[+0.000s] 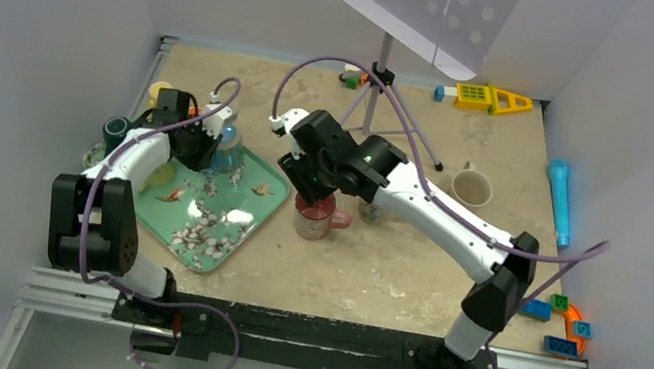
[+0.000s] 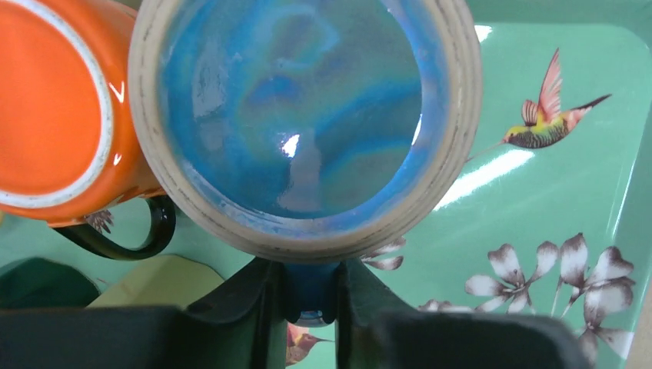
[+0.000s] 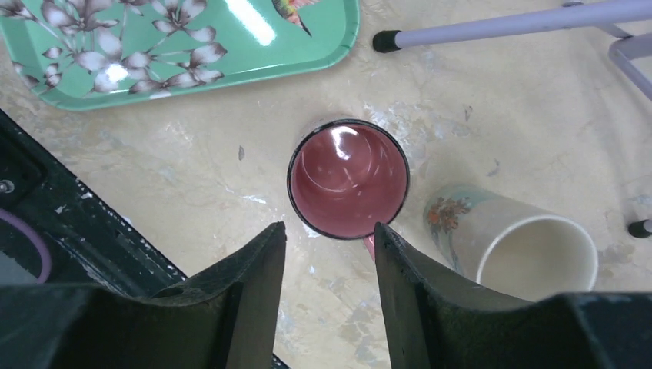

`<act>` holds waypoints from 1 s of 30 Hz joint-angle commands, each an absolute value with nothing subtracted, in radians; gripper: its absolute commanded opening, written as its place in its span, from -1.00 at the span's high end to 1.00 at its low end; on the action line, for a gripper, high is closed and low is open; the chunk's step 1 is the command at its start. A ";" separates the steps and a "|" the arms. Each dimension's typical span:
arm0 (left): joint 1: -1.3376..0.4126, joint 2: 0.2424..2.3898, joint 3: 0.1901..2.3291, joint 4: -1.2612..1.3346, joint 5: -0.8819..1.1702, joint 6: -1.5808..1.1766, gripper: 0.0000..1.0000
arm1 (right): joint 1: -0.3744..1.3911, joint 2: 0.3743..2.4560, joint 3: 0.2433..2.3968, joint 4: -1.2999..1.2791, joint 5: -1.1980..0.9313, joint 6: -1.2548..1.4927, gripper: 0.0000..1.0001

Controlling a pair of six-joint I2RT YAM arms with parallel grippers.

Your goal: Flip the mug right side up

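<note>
blue mug (image 2: 304, 115), probably base up, on the tray (image 2: 553, 192); pink mug (image 3: 347, 181) upright.

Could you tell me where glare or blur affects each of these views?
Top external: white glare patches on the green tray. Left wrist: a bright highlight on the glazed blue mug; the left gripper is dark and soft at the bottom edge. Right wrist: a highlight inside the pink mug; the right gripper is underexposed.

Glossy glazed blue mug (image 2: 296, 115), shiny orange mug (image 2: 54, 100), glossy pink mug (image 3: 347, 178), glossy green tray (image 2: 553, 192), matt mottled tabletop (image 3: 500, 100)
</note>
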State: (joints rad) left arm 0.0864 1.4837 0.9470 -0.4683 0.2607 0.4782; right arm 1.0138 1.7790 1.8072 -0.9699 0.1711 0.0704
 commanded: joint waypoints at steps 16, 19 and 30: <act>0.094 1.024 1.324 -0.885 0.831 0.082 1.00 | 1.014 1.162 1.170 0.090 0.010 0.356 -0.71; 0.094 1.007 1.371 -0.888 0.953 -0.049 1.00 | 1.014 1.150 1.090 0.301 -0.048 0.444 -0.72; 0.088 0.865 1.368 -0.621 1.133 -0.391 1.00 | 1.014 1.142 0.960 0.606 -0.020 0.812 -0.64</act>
